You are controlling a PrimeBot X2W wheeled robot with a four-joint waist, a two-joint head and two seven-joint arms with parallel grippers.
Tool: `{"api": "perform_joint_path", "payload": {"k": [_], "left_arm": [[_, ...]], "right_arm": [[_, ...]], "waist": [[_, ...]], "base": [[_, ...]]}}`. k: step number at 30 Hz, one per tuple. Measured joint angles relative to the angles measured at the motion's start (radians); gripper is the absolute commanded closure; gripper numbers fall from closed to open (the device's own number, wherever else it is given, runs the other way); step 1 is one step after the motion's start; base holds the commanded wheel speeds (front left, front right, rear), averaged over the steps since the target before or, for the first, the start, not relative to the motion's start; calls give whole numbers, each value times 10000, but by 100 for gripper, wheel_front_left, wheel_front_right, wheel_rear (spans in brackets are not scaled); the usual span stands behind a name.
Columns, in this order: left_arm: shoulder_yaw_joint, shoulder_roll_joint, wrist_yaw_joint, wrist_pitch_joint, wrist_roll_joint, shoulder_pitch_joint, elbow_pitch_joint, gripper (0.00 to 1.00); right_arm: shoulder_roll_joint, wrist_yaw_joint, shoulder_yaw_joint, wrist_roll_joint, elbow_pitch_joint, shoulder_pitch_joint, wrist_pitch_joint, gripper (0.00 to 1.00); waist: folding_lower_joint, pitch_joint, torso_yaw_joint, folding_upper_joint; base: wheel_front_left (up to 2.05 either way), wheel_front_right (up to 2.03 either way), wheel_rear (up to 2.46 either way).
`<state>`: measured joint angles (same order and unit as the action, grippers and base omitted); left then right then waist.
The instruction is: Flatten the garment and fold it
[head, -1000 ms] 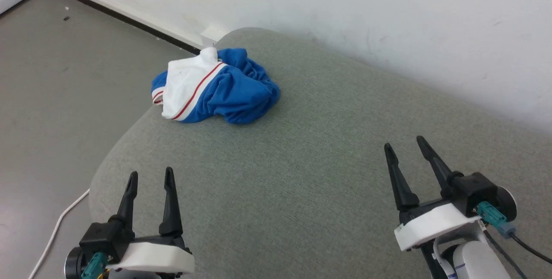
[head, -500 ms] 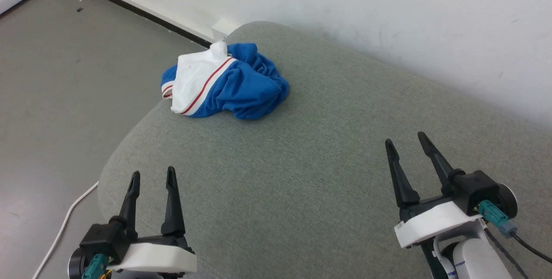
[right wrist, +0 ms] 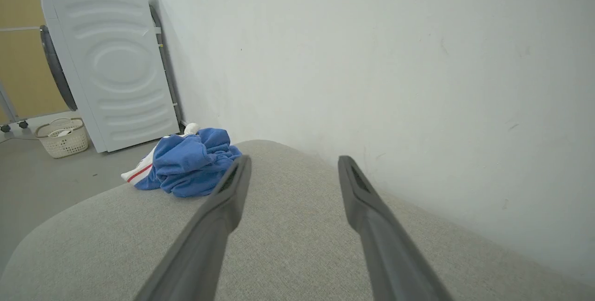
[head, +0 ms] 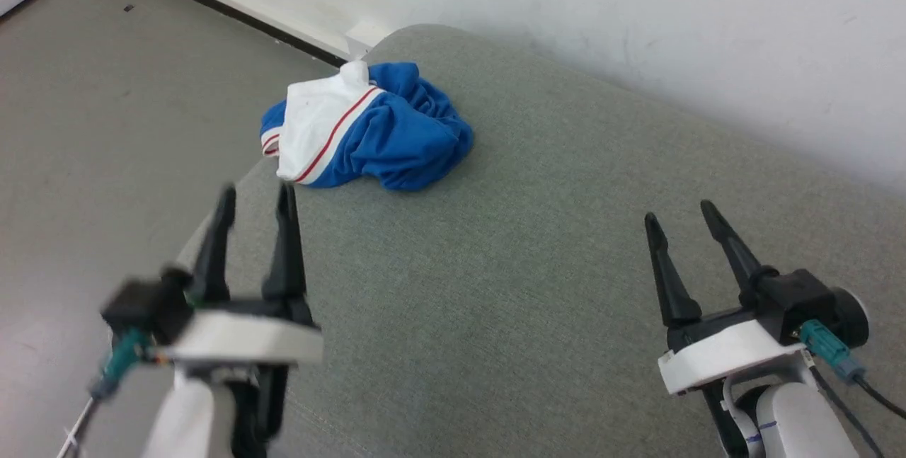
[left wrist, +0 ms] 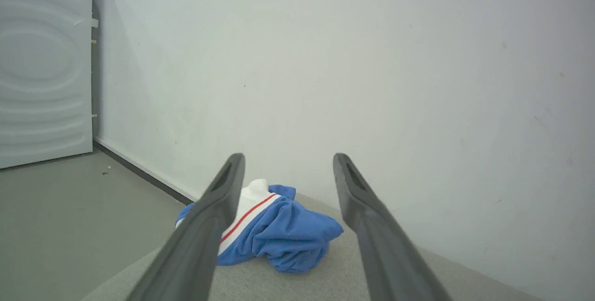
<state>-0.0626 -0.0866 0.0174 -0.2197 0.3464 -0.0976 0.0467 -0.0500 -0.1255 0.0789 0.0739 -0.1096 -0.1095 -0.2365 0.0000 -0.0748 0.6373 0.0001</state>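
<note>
Lying in a crumpled heap, the shirt [head: 368, 129] sits at the far left corner of the grey cushion [head: 495, 288], close to the rounded edge where the padding drops to the floor [head: 106, 125]. From my head I see it from above: a white panel with a red stripe on the left, bunched blue cloth on the right, and a small white peak at the back. My left wrist looks at it low and head-on. There the shirt [left wrist: 274, 231] lies between my two fingers, well ahead of their tips. My right wrist catches it from the side, so the shirt [right wrist: 186, 161] is mostly blue folds with a sliver of white and red toward the floor.

My left gripper [head: 256, 191] hangs over the cushion's left edge, near the shirt but apart from it, fingers spread and empty, blurred in the head view. My right gripper [head: 678, 212] is well apart from the shirt, spread and empty too.

Farther out, my right wrist takes in a white washing machine [right wrist: 116, 59] against the wall [right wrist: 372, 59], with a pale basket [right wrist: 62, 138] on the floor beside it.
</note>
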Motion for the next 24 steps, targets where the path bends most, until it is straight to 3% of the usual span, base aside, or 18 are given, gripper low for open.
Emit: {"api": "perform_joint_path", "payload": {"k": [8,11,17,24], "left_arm": [[408,-1053,-372,2121,541,-4045,-155,0],[403,-1661,-807,2991,838,-5325,-844,0],[71,-2886,-1170,4464,901,-7199,-2652,0],[-347,-3218,-1331,5831,1505,-8048,-4477,0]], "right_arm": [[-48,0,307,-685,2075,-716,1279,0],[-293,0,732,-748,2932,-1044,1858,0],[-963,-2,1241,-700,4502,-1519,2903,0],[-1415,0,1390,-646,5662,-2042,3519,0]], "waist": [[1,-871,-129,0],[1,-1357,-249,0],[3,-2494,-553,-1],[4,-3800,-1037,0]], "base": [[0,0,0],[0,0,0],[0,0,0],[0,0,0]]}}
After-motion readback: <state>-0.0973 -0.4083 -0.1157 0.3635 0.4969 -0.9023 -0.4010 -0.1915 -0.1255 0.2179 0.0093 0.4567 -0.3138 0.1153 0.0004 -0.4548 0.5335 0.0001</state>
